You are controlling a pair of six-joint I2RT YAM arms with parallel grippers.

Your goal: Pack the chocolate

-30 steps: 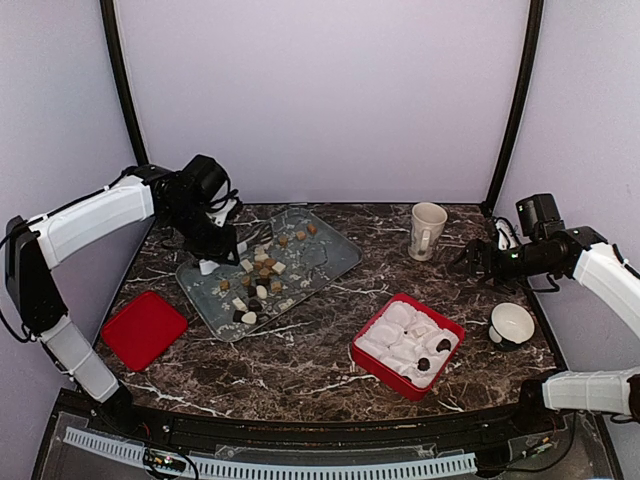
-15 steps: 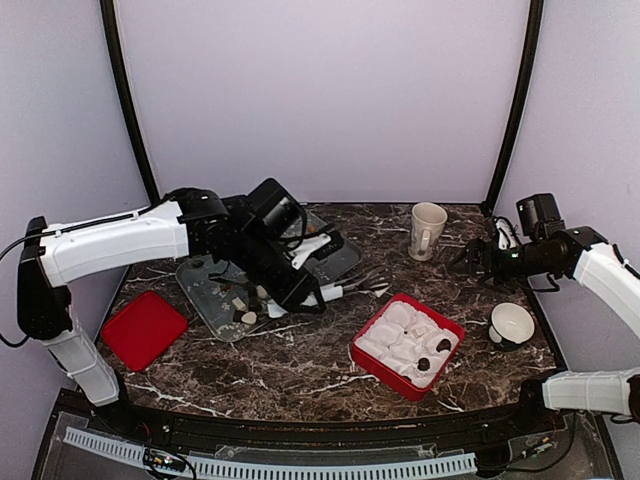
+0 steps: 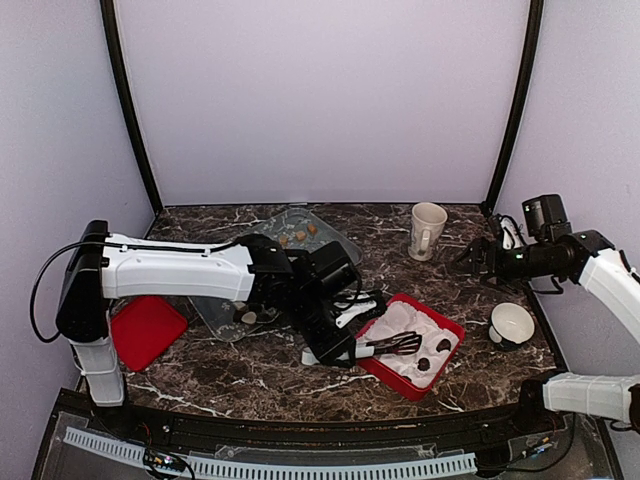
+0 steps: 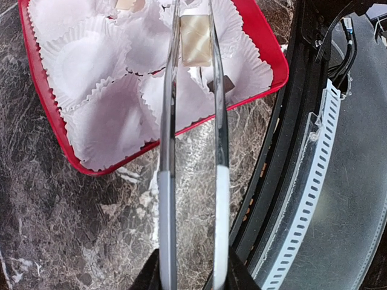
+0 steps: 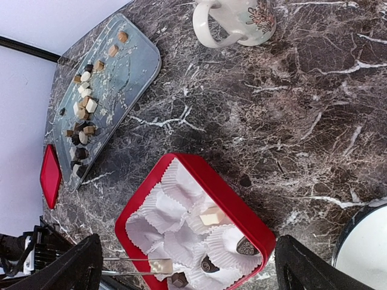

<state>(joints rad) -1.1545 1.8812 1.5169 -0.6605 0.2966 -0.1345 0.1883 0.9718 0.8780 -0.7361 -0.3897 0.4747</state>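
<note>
My left gripper (image 4: 192, 279) is shut on a pair of metal tongs (image 4: 169, 151), and the tongs pinch a cream-white chocolate (image 4: 196, 41). That piece hangs over the near corner of the red box (image 4: 54, 121), which is lined with white paper cups. In the top view my left gripper (image 3: 335, 335) is at the box's (image 3: 372, 366) left side. The box holds a cream chocolate (image 5: 211, 215) and three dark ones (image 5: 245, 246). More chocolate (image 5: 84, 103) lies on the glass tray (image 3: 335, 252). My right gripper (image 3: 475, 262) hangs open near the mug, holding nothing.
A white mug (image 3: 428, 230) stands at the back right and a white bowl (image 3: 512, 323) at the right edge. The red lid (image 3: 145, 330) lies at the left, beside the tray. The left arm stretches across the tray's middle.
The left arm has swung from the tray rightward and nearer, carrying the tongs with the cream piece to the red box. The right arm has stayed put.
</note>
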